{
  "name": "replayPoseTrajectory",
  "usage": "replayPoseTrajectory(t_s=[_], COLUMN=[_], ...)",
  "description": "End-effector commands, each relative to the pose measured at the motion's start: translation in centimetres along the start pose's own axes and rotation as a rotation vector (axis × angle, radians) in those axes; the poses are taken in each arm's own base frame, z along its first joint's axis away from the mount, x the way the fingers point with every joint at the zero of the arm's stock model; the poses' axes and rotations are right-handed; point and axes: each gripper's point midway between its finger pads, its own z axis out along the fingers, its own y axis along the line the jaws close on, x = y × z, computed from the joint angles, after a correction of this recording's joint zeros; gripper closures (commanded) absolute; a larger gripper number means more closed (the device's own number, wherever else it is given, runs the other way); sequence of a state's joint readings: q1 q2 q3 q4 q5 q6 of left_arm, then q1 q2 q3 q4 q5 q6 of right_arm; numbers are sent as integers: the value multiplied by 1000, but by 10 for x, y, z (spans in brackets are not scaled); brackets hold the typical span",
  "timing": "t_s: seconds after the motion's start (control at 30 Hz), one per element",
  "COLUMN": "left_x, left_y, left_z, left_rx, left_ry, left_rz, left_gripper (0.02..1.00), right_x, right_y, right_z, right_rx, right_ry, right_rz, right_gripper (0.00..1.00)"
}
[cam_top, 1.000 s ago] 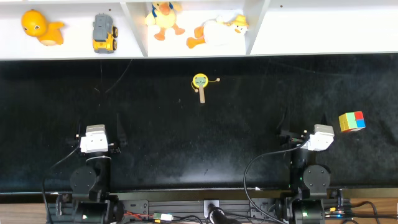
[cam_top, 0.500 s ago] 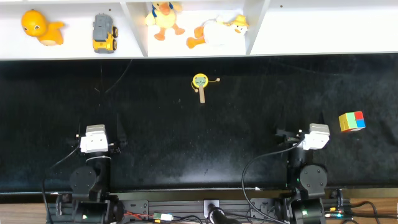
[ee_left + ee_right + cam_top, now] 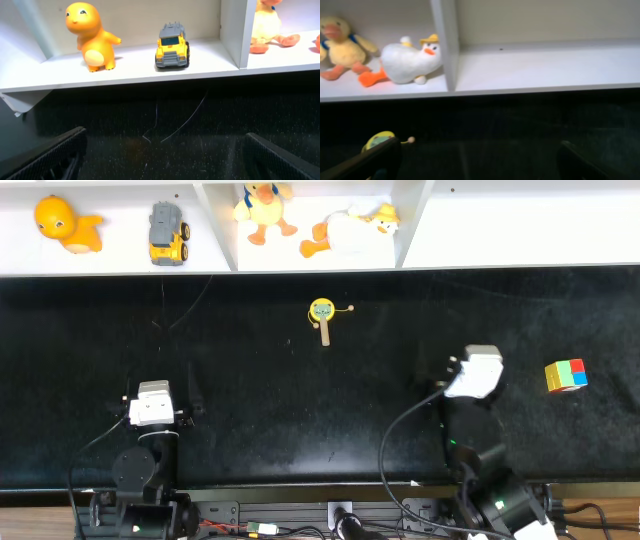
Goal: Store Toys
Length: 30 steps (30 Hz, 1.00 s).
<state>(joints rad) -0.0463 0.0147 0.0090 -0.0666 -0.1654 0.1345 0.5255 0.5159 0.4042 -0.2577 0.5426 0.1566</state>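
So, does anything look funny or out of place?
The white duck lies flopped on its side in the middle shelf compartment, beside the upright yellow duck. The small rattle and the coloured cube sit out on the black table, not shelved.

A black bench (image 3: 300, 410) runs across the whole work area, its surface dull and finely speckled. Thin pale scratches (image 3: 190, 305) curve over it near its far edge on the left; from close up they show as a few light, crossing lines (image 3: 175, 125). A white part of the shelf unit sits at the bench's far left end. Along the near edge lies a tangle of cables (image 3: 300, 525), with brown wood (image 3: 40, 522) at both corners.
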Motion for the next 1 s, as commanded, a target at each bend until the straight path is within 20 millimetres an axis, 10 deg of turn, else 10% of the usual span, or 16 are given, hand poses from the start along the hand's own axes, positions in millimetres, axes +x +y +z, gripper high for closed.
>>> replayPoseTrajectory(t_s=[0.03,0.6,1.0], left_x=[-2,-2,-2], left_y=[-2,-2,-2], left_z=[-1,-1,-1], left_rx=[11,11,11], left_ry=[-9,-9,-9], left_rz=[14,14,14], left_gripper=[20,20,20], right_x=[-14,35,80], right_y=[12,118,156], right_z=[-3,21,53], right_rx=[80,114,74], right_ry=[25,370,481], right_rz=[73,83,87], right_gripper=[5,7,7])
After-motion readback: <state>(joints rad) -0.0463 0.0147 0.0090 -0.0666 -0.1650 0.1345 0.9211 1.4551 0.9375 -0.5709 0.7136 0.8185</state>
